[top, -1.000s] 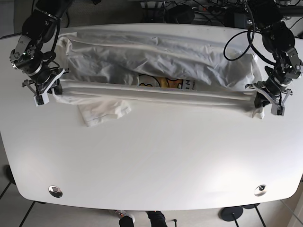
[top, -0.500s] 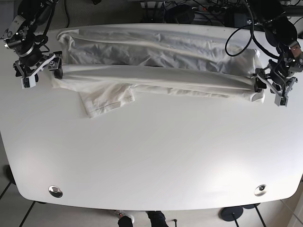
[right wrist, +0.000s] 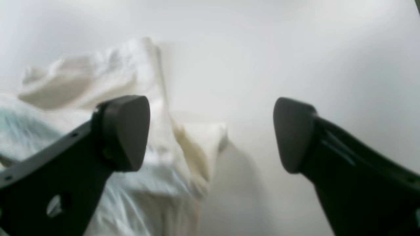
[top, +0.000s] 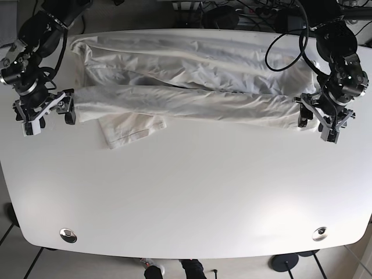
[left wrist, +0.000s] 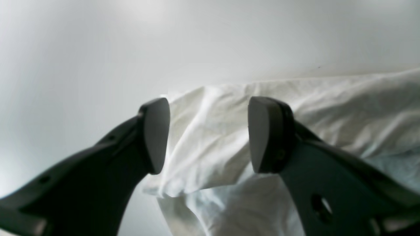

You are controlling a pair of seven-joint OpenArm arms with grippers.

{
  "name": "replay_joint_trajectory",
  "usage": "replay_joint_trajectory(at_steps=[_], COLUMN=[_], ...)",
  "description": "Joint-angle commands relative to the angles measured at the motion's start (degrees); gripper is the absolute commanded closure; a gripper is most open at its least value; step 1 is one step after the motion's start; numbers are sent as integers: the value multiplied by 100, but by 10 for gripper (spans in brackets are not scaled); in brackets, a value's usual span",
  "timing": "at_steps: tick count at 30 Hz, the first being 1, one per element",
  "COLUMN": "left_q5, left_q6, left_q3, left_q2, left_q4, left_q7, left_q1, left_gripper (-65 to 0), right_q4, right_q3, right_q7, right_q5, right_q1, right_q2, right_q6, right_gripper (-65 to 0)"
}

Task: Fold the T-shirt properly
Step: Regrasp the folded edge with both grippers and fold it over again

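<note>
Let go of the T-shirt [top: 186, 87] now; fingers [left wrist: 157, 134] wide on the right, part open on the left. First long fold down on bench [top: 186, 192]. Sleeve next.

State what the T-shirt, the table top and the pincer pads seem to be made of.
T-shirt: thin white woven or knit cloth, matte; it creases and drapes.
Table: smooth white top, likely laminate; soft light reflections.
Left pincer pads: dark matte rubber or plastic; which one is unclear.
</note>
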Motion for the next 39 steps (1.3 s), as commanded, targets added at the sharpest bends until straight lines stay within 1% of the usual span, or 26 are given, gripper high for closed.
replay_joint_trajectory(at_steps=[1,3,6,8,10,13,16,18,19,20,21,24,26,28,29,30,31,32,33,35,37,38,39], left_q5=[-65,-65,-65,-57,-57,-57,-57,-57,-57,-57,-48,-48,-48,-48,-48,-48,-48,-48,-48,-48,-48,-48,-48], left_q6=[13,13,13,13,13,13,13,13,13,13,13,13,13,13,13,13,13,13,13,13,13,21,21], left_q3=[-16,-25,-25,-33,-42,-42,-42,-42,-42,-42,-42,-42,-42,-33,-33,-33,-33,-33,-33,-33,-25,-16,-16], left_q2=[-92,-92,-136,-153,-285,-303,-311,-311,-311,-311,-311,-311,-355,-408,-417,-434,-434,-443,-452,-531,-540,-540,-549], left_q4=[-183,-508,-851,-965,-974,-974,-965,-965,-965,-974,-992,-1220,-1396,-1546,-1616,-1695,-1774,-1836,-1888,-1915,-1915,-1915,-1932], left_q7=[-107,-107,-107,-107,-107,-239,-423,-590,-670,-749,-810,-837,-845,-924,-1012,-1100,-1144,-1153,-1162,-1162,-1162,-1162,-1162], left_q1=[-254,-342,-421,-421,-245,-87,168,326,397,458,467,493,493,493,493,493,493,493,485,485,485,441,361], left_gripper=[-344,-344,-344,-344,-344,-344,-344,-344,-344,-344,-344,-344,-344,-344,-344,-344,-344,-344,-344,-344,-344,-344,-344], right_q4=[-339,-840,-1561,-2097,-2634,-3152,-3381,-3390,-3390,-3398,-3398,-3381,-2950,-2194,-1772,-1297,-884,-453,197,980,1226,1217,1208], right_q3=[-251,-559,-1165,-1587,-2045,-2554,-2757,-2783,-2880,-2959,-3029,-3029,-3003,-3003,-2959,-2774,-2546,-2291,-1834,-1341,-1077,-919,-664], right_q7=[157,218,649,1062,1519,2073,2249,2319,2337,2346,2346,2346,2319,2152,1845,1511,1124,728,201,-573,-968,-1039,-1048], right_q5=[128,128,128,128,128,128,128,128,128,128,128,181,190,190,190,190,190,190,190,190,225,383,753], right_q1=[326,607,845,977,994,994,968,933,933,933,933,985,950,810,722,651,555,449,300,36,-166,-298,-553], right_q2=[35,35,176,290,422,492,536,501,501,501,501,501,501,501,501,501,431,263,88,-106,-220,-229,-220], right_q6=[12,12,8,-89,-265,-309,-379,-379,-379,-379,-379,-379,-379,-379,-379,-379,-379,-379,-379,-344,-326,-326,-326], right_gripper=[-568,-568,-568,-568,-568,-568,-568,-564,-541,-490,-360,-8,-40,-16,-17,-17,-17,-17,-17,-17,-17,-17,-17])
